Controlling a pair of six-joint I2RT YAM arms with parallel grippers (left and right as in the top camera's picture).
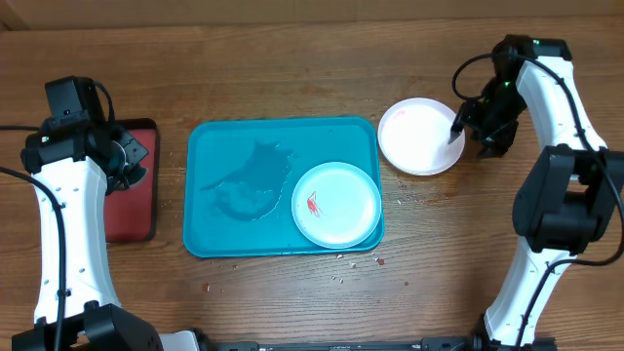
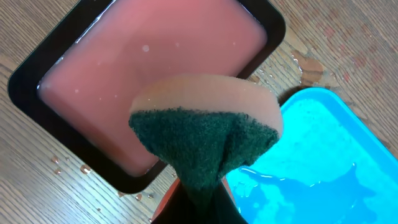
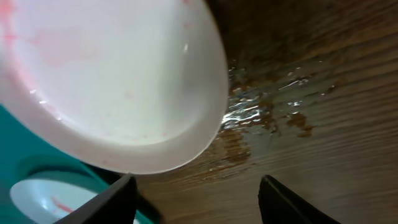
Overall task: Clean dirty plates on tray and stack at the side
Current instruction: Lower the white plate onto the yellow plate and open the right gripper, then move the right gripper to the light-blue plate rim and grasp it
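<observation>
The teal tray (image 1: 219,141) lies mid-table with a wet patch inside. A pale plate with a red smear (image 1: 336,203) sits in its right end; it also shows in the right wrist view (image 3: 43,199). A white plate (image 1: 417,136) with faint pink traces lies on the table right of the tray, and fills the right wrist view (image 3: 118,81). My right gripper (image 1: 466,129) is open and empty (image 3: 193,199) just beside that plate's right rim. My left gripper (image 1: 122,156) is shut on a green-and-peach sponge (image 2: 205,134) over the small tray. No third plate shows.
A small dark-rimmed tray with pink-red liquid (image 1: 132,195) sits left of the teal tray, under the sponge (image 2: 149,74). Water spots wet the wood by the white plate (image 3: 261,112). Small crumbs or drops lie in front of the teal tray (image 1: 341,268).
</observation>
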